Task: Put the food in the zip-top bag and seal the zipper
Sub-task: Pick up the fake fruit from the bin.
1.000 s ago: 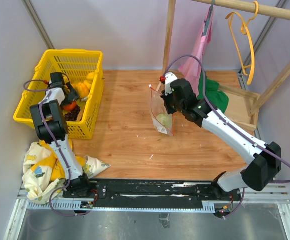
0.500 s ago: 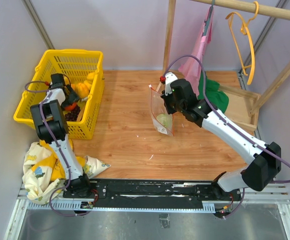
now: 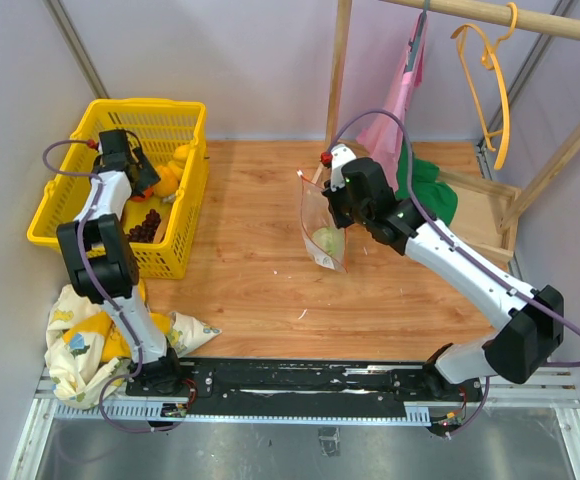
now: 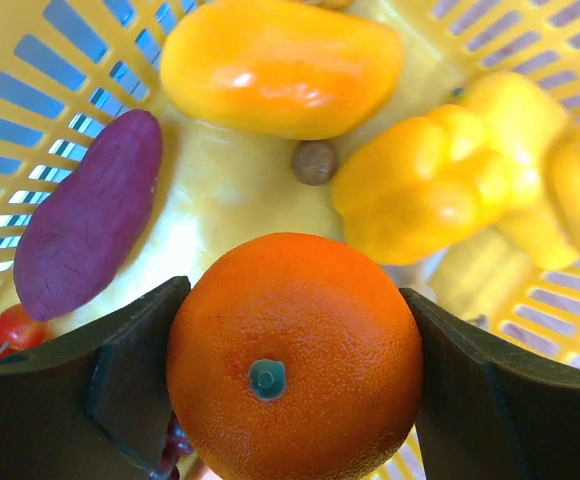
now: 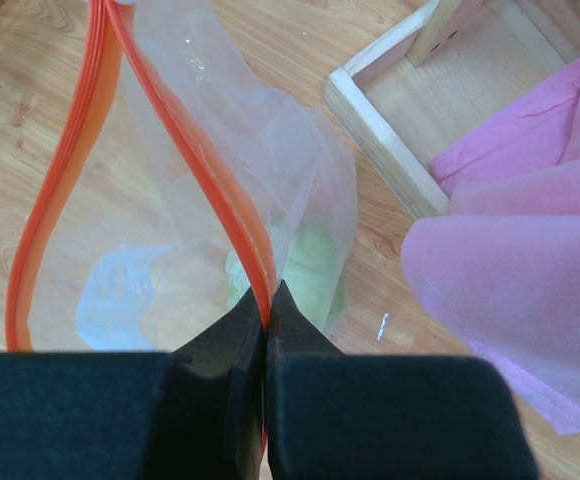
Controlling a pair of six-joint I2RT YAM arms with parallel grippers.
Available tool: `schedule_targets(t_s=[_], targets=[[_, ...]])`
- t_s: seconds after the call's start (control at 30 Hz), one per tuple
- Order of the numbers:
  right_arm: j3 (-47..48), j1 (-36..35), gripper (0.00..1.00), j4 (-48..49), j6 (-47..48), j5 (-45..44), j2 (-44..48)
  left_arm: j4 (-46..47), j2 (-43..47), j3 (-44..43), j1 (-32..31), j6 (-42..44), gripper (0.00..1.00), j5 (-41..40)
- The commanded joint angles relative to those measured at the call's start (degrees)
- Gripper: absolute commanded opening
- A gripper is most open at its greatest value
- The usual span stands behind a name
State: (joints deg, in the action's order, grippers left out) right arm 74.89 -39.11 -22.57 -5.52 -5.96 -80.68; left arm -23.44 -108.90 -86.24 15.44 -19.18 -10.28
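Observation:
My left gripper (image 4: 290, 372) is shut on an orange toy orange (image 4: 290, 350), one black finger (image 4: 120, 390) against each side, held above the floor of the yellow basket (image 4: 220, 190). Below it lie a purple sweet potato (image 4: 90, 225), an orange-yellow fruit (image 4: 280, 65) and a yellow pepper (image 4: 430, 185). In the top view the left gripper (image 3: 142, 185) is inside the basket (image 3: 185, 200). My right gripper (image 5: 268, 310) is shut on the orange-red zipper (image 5: 235, 220) of the clear zip-top bag (image 3: 322, 225), which hangs open above the table. A pale green food piece (image 5: 310, 265) lies in the bag.
Red cherry tomatoes (image 4: 0, 330) and a small brown nut (image 4: 314, 162) are also in the basket. A printed cloth lies at the front left. A wooden rack (image 3: 338, 70) with pink cloth (image 3: 395, 110), green cloth (image 3: 432, 195) and an orange hanger (image 3: 495, 90) stands at the right.
My left gripper has closed on the orange and raised it toward the back of the basket. The right arm and the bag have stayed put.

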Motion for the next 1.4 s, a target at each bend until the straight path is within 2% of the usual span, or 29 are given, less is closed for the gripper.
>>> schedule_targets(t_s=[0.0,0.33,0.73,1.13,1.37], targets=[[-0.7,0.1,0.01,0.6,-0.1,0.4,1.8,-0.6,6.1,-0.5,-1.9,2.1,0.45,-1.0],[-1.3,0.1,0.01,1.2,-0.1,0.9,2.9,-3.7,16.6,-2.5,-6.1,5.0,0.43,-2.4],[-1.4,0.1,0.01,1.9,-0.3,1.8,3.8,-3.3,31.8,-0.3,-19.9,5.9,0.42,3.0],[-0.3,-0.2,0.01,0.7,-0.5,2.9,3.6,7.4,43.9,11.4,-38.9,3.9,0.41,7.3],[0.6,-0.7,0.01,-0.4,-0.5,1.5,3.5,14.6,47.6,17.8,-47.3,4.8,0.40,7.5]])
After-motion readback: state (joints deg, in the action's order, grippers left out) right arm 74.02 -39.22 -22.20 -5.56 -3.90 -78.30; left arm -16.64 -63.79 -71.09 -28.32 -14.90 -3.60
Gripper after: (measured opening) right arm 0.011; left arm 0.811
